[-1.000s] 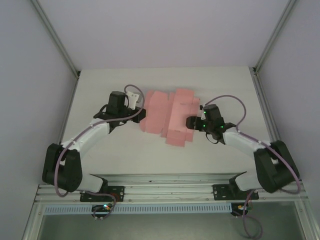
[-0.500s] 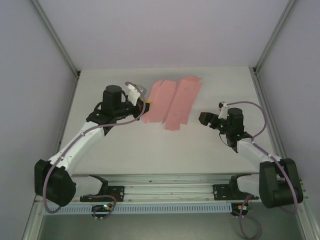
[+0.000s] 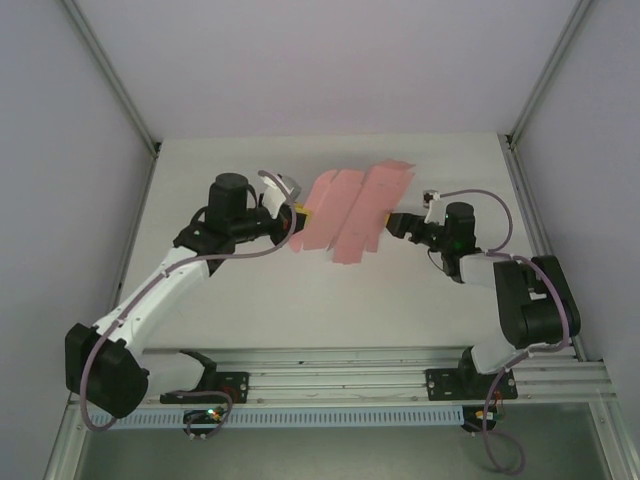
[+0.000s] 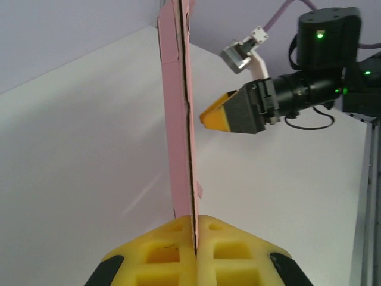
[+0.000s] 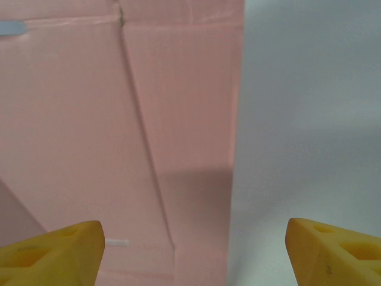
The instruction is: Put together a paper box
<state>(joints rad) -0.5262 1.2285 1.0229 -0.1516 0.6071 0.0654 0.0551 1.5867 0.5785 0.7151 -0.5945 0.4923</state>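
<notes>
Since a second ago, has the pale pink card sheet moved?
Yes. The pale pink card sheet has shifted toward the white table's far edge, pinched by the left fingers.

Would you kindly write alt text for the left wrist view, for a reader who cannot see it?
The left gripper, shut, pinches the lower edge of the paper box, a pink sheet standing upright, seen edge-on. Beyond it the right gripper points at the sheet over a white table.
</notes>
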